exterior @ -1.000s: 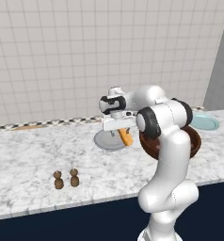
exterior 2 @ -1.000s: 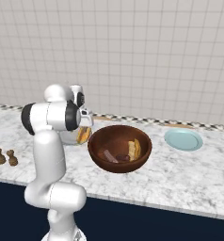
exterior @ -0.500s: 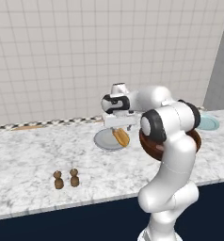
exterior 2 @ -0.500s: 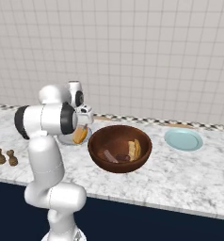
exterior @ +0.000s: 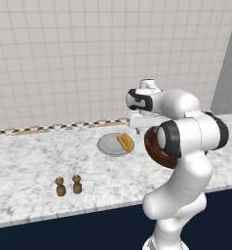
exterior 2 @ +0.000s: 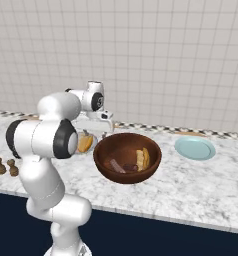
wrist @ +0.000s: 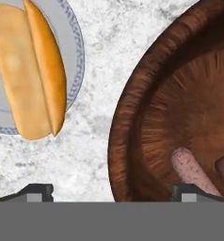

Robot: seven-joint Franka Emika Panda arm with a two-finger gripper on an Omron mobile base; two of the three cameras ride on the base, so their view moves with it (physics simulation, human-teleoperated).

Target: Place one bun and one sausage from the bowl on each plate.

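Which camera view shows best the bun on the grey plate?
The hand view: the bun lies large and unblocked on the grey plate. The left base view shows it small; the right base view shows it partly hidden behind the arm.

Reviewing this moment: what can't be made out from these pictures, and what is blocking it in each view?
- Left base view: most of the bowl is hidden behind the arm, its contents unseen.
- Right base view: the grey plate is mostly covered by the arm, the bun only partly.
- Hand view: one sausage is cut off by the right edge, the other partly hidden by the gripper.
- Two brown items: too small to identify.
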